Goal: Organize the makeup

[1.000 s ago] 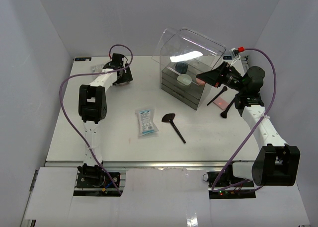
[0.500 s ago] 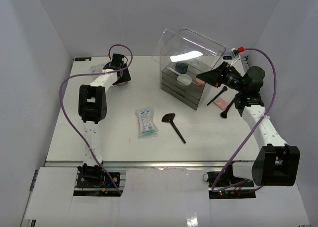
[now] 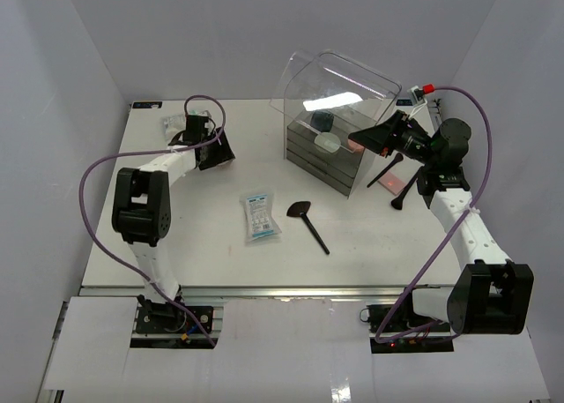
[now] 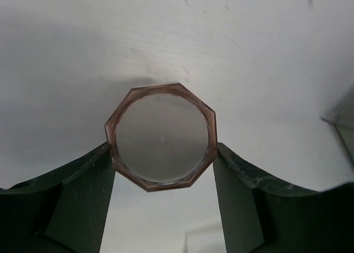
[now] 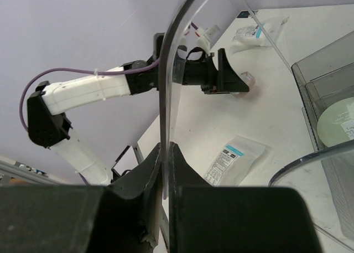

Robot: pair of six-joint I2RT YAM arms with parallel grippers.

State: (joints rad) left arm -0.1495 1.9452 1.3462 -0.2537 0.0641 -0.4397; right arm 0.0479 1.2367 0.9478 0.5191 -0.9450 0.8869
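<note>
The left gripper (image 3: 218, 150) is pinching a pink-rimmed octagonal compact (image 4: 160, 142) between both fingers over the far-left part of the table (image 3: 203, 244), while the right gripper (image 5: 166, 153) is clamping the edge of the clear lid (image 5: 165, 70) of the drawer box (image 3: 328, 160), a packet (image 3: 260, 216) lying mid-table.

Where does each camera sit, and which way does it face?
Top external: above and behind, facing down at the table; left arm, right arm show.
Left wrist: faces the table past the left gripper clamping the pink compact.
Right wrist: faces across the table past the right gripper, shut on the clear lid.
Top and right wrist share the packet.
</note>
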